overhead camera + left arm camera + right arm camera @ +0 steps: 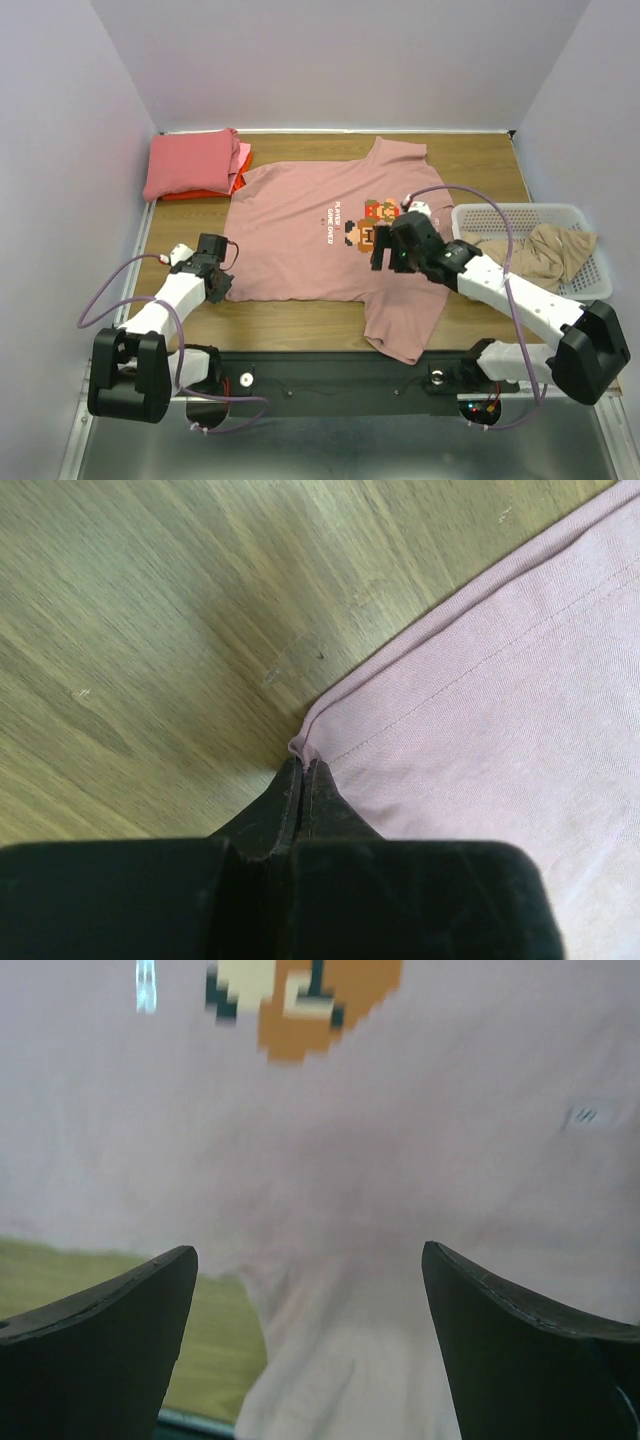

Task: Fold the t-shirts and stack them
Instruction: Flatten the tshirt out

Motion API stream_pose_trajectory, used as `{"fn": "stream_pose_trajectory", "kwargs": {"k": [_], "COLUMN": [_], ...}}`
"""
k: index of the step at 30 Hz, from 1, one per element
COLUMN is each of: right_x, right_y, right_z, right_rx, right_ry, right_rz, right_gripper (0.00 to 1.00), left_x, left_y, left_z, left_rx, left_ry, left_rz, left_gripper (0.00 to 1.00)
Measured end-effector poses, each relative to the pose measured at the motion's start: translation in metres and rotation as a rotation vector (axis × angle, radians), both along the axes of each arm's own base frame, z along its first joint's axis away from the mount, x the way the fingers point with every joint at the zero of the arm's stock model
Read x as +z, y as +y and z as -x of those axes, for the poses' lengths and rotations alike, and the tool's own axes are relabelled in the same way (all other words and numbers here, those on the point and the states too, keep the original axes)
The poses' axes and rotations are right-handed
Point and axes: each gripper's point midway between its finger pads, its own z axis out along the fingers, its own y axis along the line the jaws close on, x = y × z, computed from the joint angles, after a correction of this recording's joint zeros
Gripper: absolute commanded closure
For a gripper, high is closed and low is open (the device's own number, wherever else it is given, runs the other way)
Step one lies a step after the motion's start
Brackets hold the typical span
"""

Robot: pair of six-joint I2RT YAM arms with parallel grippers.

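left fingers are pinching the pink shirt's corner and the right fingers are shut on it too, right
No: the right fingers are open over the shirt, as the right wrist view shows. The left fingers do pinch its corner.

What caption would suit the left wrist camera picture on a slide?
The left fingers pinch one hem corner of the dusty pink t-shirt on the wooden table.
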Motion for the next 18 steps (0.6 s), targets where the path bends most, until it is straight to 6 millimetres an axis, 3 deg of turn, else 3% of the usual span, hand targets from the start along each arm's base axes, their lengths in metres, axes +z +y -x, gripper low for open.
{"fn": "stream_pose_trajectory", "kwargs": {"k": [5,7,10,13,18], "right_x": [-0.025,-0.041,-0.066,-0.075,-0.073], "right_y": [0.025,0.015,-0.021,-0.046,-0.052], "right_z": [0.069,0.094,0.128,0.153,0.173], "right_rx": [0.123,0.115,0.033,-0.028,-0.043], "right_ry": [0.132,0.204,0.322,0.393,0.455], "right_rz": [0.083,0.121,0.172,0.196,0.16], "right_gripper": [0.0,0.0,0.0,0.02,0.08], "left_x": [0.006,0.011,0.015,0.016,0.015], "left_y": [0.0,0.0,0.0,-0.001,-0.001], "left_z": [-0.001,-0.003,-0.005,-0.006,-0.006], "left_rx": [0.002,0.001,-0.002,-0.007,-0.011], "left_ry": [-0.034,-0.062,-0.087,-0.097,-0.104], "left_rz": [0.002,0.006,0.008,0.011,0.011], "left_gripper": [1.0,1.0,1.0,1.0,1.0]}}
